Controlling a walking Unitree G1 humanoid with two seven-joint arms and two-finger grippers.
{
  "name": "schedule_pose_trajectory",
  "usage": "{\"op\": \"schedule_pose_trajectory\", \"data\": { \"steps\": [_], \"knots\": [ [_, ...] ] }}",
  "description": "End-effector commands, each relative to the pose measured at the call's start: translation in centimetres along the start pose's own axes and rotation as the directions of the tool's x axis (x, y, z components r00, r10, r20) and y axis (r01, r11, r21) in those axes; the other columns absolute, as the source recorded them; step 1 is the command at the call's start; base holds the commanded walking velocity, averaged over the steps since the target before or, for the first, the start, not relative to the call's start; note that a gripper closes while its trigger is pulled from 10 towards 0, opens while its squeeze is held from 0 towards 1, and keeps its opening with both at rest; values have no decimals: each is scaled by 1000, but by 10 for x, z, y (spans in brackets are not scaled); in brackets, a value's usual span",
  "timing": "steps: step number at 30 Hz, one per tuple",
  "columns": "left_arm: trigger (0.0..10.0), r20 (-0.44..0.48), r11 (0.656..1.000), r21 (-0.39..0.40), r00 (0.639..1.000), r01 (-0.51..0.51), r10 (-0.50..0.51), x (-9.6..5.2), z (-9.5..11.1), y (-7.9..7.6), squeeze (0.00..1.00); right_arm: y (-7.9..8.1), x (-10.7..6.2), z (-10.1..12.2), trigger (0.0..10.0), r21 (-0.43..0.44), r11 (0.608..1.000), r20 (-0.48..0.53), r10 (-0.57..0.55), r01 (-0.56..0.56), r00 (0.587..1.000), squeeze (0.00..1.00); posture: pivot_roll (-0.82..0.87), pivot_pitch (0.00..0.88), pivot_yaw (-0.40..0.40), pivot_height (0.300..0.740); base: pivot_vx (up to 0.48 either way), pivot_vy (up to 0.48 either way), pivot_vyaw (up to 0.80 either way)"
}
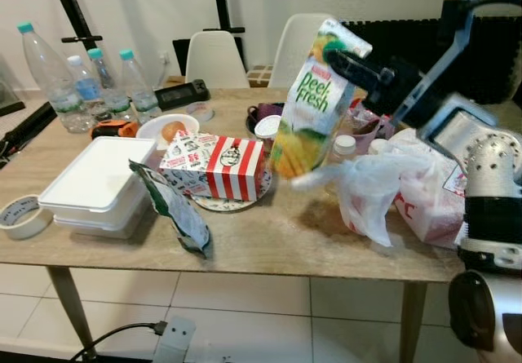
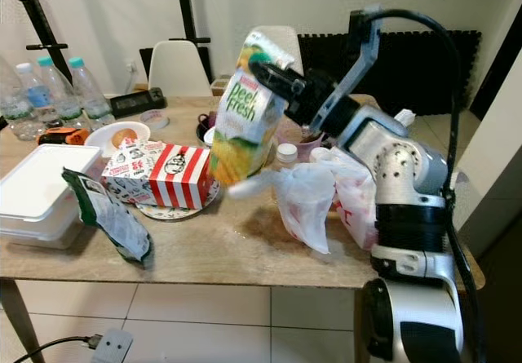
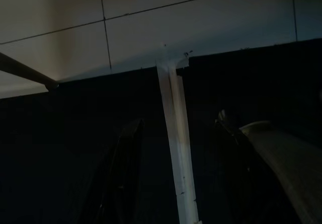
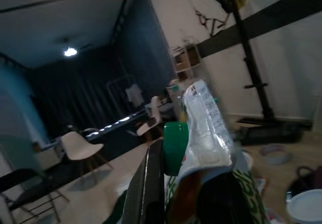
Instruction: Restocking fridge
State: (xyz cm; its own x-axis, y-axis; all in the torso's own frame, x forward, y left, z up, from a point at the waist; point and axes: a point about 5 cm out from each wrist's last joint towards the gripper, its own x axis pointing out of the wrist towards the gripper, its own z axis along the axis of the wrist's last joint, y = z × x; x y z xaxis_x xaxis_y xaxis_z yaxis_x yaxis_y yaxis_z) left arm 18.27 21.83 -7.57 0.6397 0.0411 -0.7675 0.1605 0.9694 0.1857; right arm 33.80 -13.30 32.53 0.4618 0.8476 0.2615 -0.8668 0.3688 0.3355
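The wooden table (image 1: 269, 232) is the anchor here, crowded end to end. Above its middle, clear of the surface and tilted, hangs the juice carton (image 1: 314, 102), and the right gripper (image 1: 347, 63) has it pinched at the very top, near the green cap (image 4: 173, 148). The left arm hangs idle below the table edge; I cannot tell how its fingers stand in that dark view.

Now the risks, biggest item first. On the table's left end sits the white lidded container (image 1: 94, 185), well away from the carton and out of the picture for trouble. At the table's right end, just beside and below the carton, slumps the white plastic bag (image 1: 383, 183). A loose fold reaches towards the carton's base, and if the swing drags it, the bag could come along.

Under the carton's left side sits the red-striped food box (image 1: 216, 166) on a plate. A drop lands there.

That drop is the real worry, I judge. A high grip on a full, tilted carton leaves the weight swinging below the fingers, so any quick turn towards the fridge could twist it loose.

Smallest, the white-capped bottle (image 1: 344, 147) stands just behind the carton's base, easily clipped.
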Motion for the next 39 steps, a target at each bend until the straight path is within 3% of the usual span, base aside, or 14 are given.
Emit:
{"op": "schedule_pose_trajectory", "data": {
  "steps": [1,3,12,20,21,24,29,33,35,38,39],
  "knots": [
    [10000,-9,1000,-4,1000,-3,3,-1,-3,1,0,12,-5,5,0,-8,997,15,76,-76,997,0,-55,55,45,740,0,0,0],
    [10000,-2,1000,-2,1000,7,-7,0,0,-4,0,22,-11,-2,0,33,988,-11,151,-151,988,0,-55,56,44,740,0,0,0],
    [10000,6,1000,-7,1000,22,-22,2,2,-10,0,36,-14,-39,0,129,968,-125,230,-215,965,0,-56,56,45,740,0,0,0],
    [10000,16,999,-11,999,30,-30,2,4,-11,0,57,-18,-100,0,193,945,-326,315,-264,891,0,-51,55,46,740,0,0,0],
    [10000,16,999,-11,999,30,-30,2,4,-11,0,57,-18,-100,0,193,945,-326,315,-264,891,0,-51,55,46,740,0,0,0],
    [10000,23,999,-11,999,31,-31,1,4,-8,0,65,-25,-125,0,215,939,-418,338,-270,843,0,-49,53,46,740,0,0,0],
    [10000,27,999,-10,999,32,-32,1,4,-8,0,74,-34,-140,0,236,925,-468,378,-299,799,0,-50,53,46,740,0,0,0],
    [10000,28,999,-8,999,34,-34,1,4,-7,0,70,-40,-153,0,200,940,-531,342,-277,776,0,-53,53,48,740,0,0,0],
    [10000,34,999,-7,999,38,-37,1,5,-8,0,52,-50,-176,0,85,977,-622,206,-197,755,0,-53,53,48,740,0,0,0],
    [10000,36,999,-7,999,39,-38,1,5,-8,0,44,-56,-185,0,35,985,-657,150,-169,739,0,-52,52,47,740,0,0,0],
    [10000,40,999,-6,998,40,-40,1,6,-9,0,36,-64,-196,0,-5,989,-691,102,-145,716,0,-50,52,45,740,0,0,0]
  ]
}}
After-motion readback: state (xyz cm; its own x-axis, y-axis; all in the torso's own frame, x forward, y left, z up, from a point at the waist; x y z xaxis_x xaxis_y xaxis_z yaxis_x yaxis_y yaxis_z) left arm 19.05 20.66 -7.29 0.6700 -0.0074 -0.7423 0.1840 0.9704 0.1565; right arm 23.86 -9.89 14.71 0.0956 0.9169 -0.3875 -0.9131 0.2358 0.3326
